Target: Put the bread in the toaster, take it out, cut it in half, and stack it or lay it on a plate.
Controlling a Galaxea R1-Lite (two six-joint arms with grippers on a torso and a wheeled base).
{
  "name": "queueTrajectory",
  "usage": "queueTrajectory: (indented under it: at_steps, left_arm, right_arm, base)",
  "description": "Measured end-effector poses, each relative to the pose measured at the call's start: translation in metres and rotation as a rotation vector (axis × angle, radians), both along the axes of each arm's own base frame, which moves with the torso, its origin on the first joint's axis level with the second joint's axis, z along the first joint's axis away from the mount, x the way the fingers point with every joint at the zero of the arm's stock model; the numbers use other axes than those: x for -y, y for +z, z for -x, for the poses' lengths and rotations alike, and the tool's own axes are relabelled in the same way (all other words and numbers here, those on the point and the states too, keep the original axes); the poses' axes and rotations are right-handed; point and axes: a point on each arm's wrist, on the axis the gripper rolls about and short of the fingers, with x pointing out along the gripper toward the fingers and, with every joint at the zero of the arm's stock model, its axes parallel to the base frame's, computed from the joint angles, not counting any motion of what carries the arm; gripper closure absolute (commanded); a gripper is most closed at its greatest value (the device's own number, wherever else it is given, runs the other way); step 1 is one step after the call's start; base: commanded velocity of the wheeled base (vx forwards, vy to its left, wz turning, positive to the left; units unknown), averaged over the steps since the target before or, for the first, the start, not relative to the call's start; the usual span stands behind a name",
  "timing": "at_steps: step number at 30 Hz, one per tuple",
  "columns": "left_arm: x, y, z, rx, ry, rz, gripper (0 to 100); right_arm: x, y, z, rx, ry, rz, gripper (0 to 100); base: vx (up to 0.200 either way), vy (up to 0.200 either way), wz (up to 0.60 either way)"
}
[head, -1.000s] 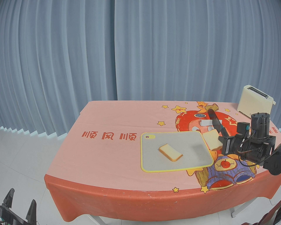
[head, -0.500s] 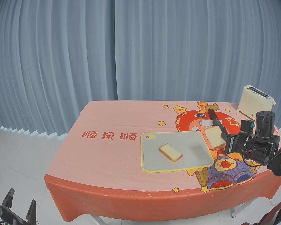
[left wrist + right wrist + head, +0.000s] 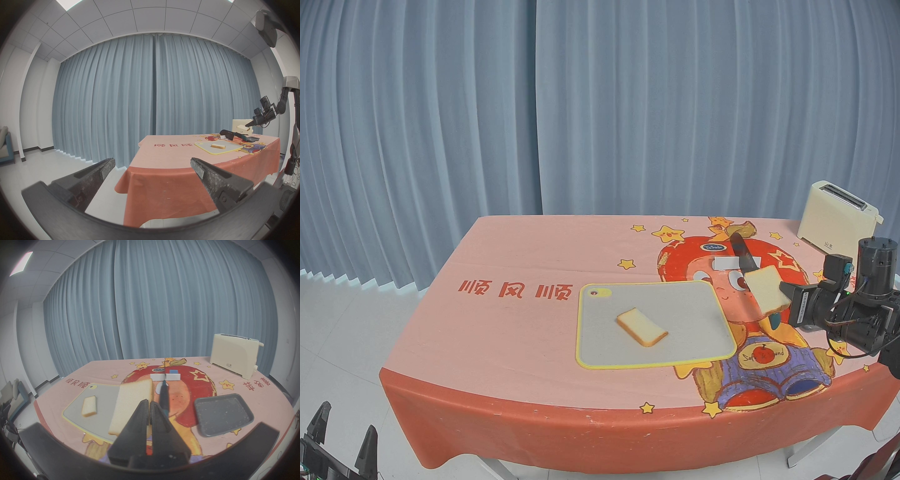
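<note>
Bread slice (image 3: 132,402) sits clamped in the closed right gripper (image 3: 149,403), seemingly bound for the dark grey tray. Next, lower it onto the tray. Left gripper (image 3: 152,163) gapes wide, empty.

Grey cutting board (image 3: 687,312) with a yellow rim; on it a cream bread piece (image 3: 641,326), crust golden-brown. Right of the board a cream bread slice (image 3: 767,289). Under the board a salmon-pink tablecloth (image 3: 519,337): red characters, yellow stars, red apple cartoon. Behind the board, cream toaster (image 3: 837,219), blue-grey pleated curtain (image 3: 550,106)
</note>
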Motion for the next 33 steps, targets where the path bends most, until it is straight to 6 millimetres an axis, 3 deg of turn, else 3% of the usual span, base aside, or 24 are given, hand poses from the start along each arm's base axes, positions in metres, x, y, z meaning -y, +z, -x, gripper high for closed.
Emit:
queueTrajectory:
  at_steps: [11,18,33]
  left_arm:
    - [0.000,0.000,0.000,0.000,0.000,0.004,0]
    - [0.000,0.000,0.000,0.000,0.000,0.003,0]
    - [0.000,0.000,0.000,0.000,-0.001,-0.001,0]
  right_arm:
    - [0.003,-0.003,0.002,-0.010,-0.012,0.004,100]
    - [0.019,-0.005,-0.002,-0.018,-0.081,0.010,100]
    - [0.024,-0.029,-0.012,-0.118,-0.108,0.036,100]
  base:
    - [0.000,-0.200,0.00]
    - [0.000,0.000,0.00]
    - [0.000,0.000,0.00]
